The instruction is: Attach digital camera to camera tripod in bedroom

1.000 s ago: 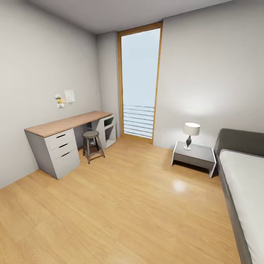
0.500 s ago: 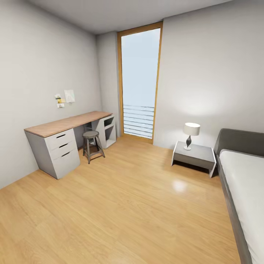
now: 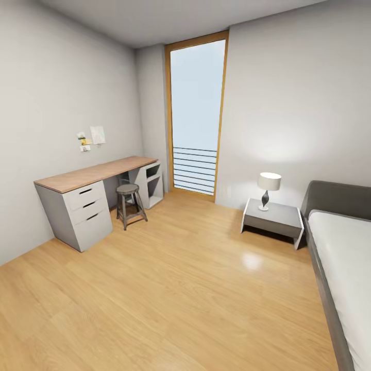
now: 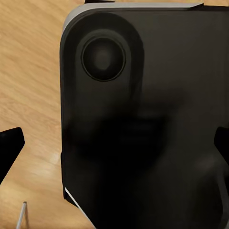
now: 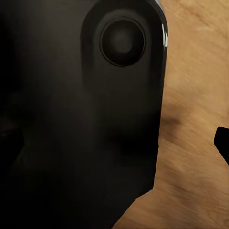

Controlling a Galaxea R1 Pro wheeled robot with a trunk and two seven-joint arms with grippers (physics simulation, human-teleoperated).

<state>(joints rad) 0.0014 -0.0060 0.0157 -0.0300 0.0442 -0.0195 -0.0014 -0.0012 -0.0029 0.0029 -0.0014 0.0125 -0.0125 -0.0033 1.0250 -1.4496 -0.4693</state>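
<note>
The head view is the same as a second ago: the bedroom [image 3: 288,103] sits in the same framing, so the base and head appear to be standing still, neither driving nor turning. The only difference is at the foot of the door [image 3: 196,113], where the stripes now read as dark bars and earlier looked pale. That seems a matter of rendering, not of anything moving. Along the left wall stands the desk [image 3: 98,172] with a stool [image 3: 129,203] just beside its drawers. On the right, a lit lamp [image 3: 268,189] sits on a nightstand [image 3: 273,216] next to the bed [image 3: 340,247]. The wide plank floor [image 3: 180,288] lies between them. I cannot tell from here where the camera and the tripod are, so I judge the task to be at the searching stage, with the robot probably needing to turn to look over the other parts of the room. In the left wrist view the left claw [image 4: 114,148] has its dark fingertips [image 4: 10,143] spread to opposite edges with nothing held between them, and a black panel [image 4: 143,95] of the robot's own body lies beyond. In the right wrist view one fingertip [image 5: 222,142] of the right claw [image 5: 114,143] shows against the floor while the other side is lost in black, so I cannot tell how its jaws stand.
</note>
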